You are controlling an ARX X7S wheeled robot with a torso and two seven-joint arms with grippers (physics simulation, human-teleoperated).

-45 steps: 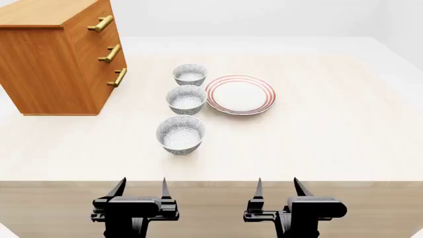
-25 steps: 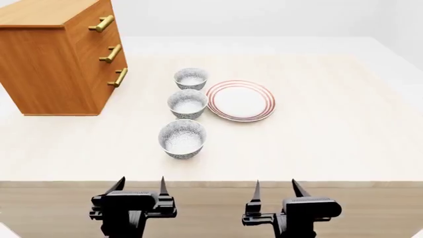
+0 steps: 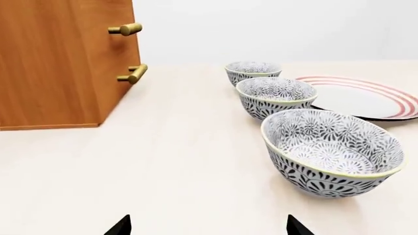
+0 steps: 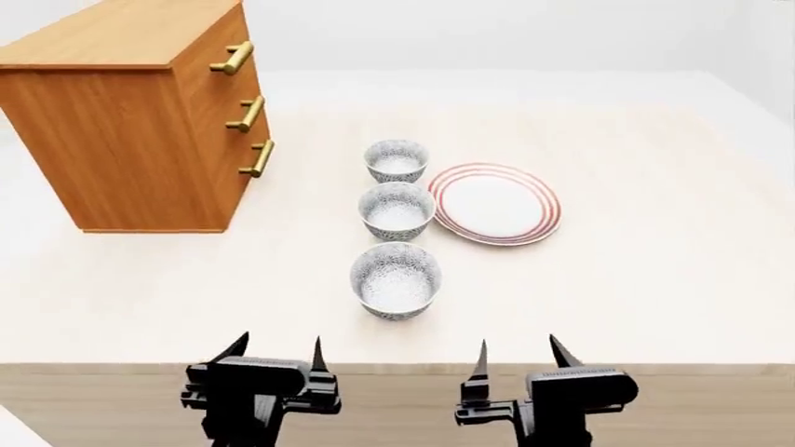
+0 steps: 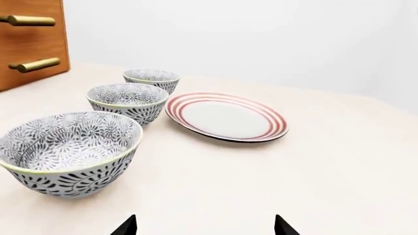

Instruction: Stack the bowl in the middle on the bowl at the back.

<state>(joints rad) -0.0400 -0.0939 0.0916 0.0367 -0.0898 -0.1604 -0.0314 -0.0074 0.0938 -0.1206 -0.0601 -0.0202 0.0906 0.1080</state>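
Observation:
Three speckled bowls stand in a row running away from me on the pale table. The bowl in the middle (image 4: 397,210) (image 3: 275,97) (image 5: 127,101) sits between the bowl at the back (image 4: 397,160) (image 3: 253,73) (image 5: 151,80) and a third, nearest bowl (image 4: 395,279) (image 3: 332,150) (image 5: 70,151). All three stand upright and apart. My left gripper (image 4: 276,352) (image 3: 208,226) and right gripper (image 4: 519,352) (image 5: 204,226) hover open and empty at the table's near edge, short of the nearest bowl.
A flat white plate with red rings (image 4: 494,203) (image 5: 225,116) (image 3: 360,96) lies right of the middle bowl. A wooden drawer cabinet with brass handles (image 4: 137,121) (image 3: 58,58) stands at the back left. The table's front edge (image 4: 397,365) runs just under the grippers.
The head view has shifted, so bowls, plate and cabinet now sit further right and lower in it. Both grippers stay open at the near edge.

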